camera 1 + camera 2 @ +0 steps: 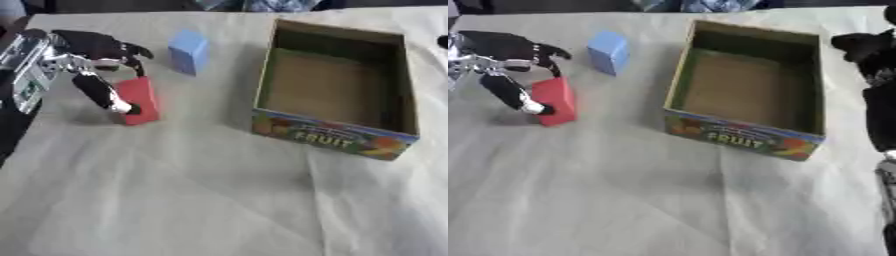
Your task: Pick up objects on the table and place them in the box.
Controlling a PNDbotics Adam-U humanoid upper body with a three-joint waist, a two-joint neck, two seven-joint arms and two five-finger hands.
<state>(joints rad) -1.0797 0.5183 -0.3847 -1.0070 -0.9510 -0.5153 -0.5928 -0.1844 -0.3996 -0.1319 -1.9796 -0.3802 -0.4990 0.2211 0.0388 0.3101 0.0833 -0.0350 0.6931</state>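
Left hand (92, 60) comes in from the left edge, black fingers and silver wrist, curled round the red block (140, 100): thumb (109, 97) runs down the block's near-left face with its black tip low on the block, other fingers (136, 57) bent over the block's top edge on the far side. The red block stands upright on the table (201, 190), bottom looks to be on the cloth, tilted slightly; a dark shadow lies to its left. Blue block (188, 51) sits just beyond and right of the red one, apart from it, upright, not touched by the hand. Table is covered in a pale creased cloth. Right of the blocks, well apart from them, is the box (328, 137): open-topped cardboard, green inner walls, brown floor, printed front wall with coloured fruit and the word FRUIT; nothing shows inside it. The box sits askew, its front wall slanting down to the right. Right hand (868, 50) shows mostly in the right eye view, at the right edge just past the box's far-right corner, a black shape with the arm running down the edge; cannot tell if its fingers are spread or curled, and it holds nothing that shows. Both blocks are outside the box, left of it.
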